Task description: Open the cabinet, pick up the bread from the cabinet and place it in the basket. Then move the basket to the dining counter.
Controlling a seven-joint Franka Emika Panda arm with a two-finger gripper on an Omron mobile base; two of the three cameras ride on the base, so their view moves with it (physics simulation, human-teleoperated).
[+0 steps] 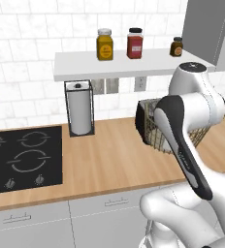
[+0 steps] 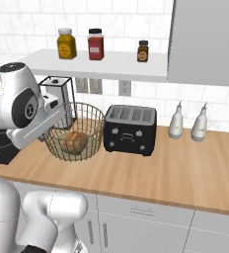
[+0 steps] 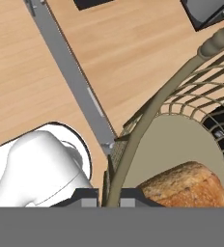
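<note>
Grey cabinet (image 2: 205, 39) up at 1 o'clock in the right base view, panels shut. Wooden worktop (image 2: 175, 163) below, hob (image 1: 22, 157) at 9 o'clock in the left base view. Black toaster (image 2: 130, 129) just at 3 o'clock of the basket (image 2: 89, 143), about touching. Bread (image 2: 75, 142) sitting inside the basket, on its floor. Gripper (image 3: 110, 195) clamped narrow on the basket rim at 6 o'clock in the hand view, one finger either side of the wire, bread (image 3: 189, 185) just beside at 4 o'clock.
</note>
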